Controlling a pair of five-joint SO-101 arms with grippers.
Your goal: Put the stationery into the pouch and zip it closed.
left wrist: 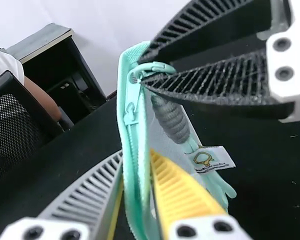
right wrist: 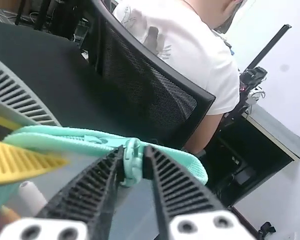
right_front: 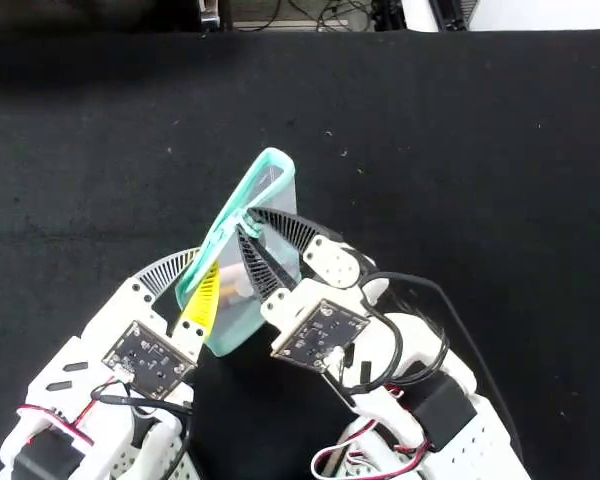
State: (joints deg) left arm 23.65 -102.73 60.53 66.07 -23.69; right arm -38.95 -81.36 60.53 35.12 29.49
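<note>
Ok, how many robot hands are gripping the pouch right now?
2. The left hand clamps the pouch at its zipper edge; the right hand pinches the zipper pull farther along that edge.

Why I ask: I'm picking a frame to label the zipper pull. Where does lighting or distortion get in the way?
High view: even light, no glare on the black table. Left wrist view: bright wall behind, yet the zipper pull is well lit. Right wrist view: wide-angle stretch makes the right gripper loom, jaws shut on the pull.
</note>
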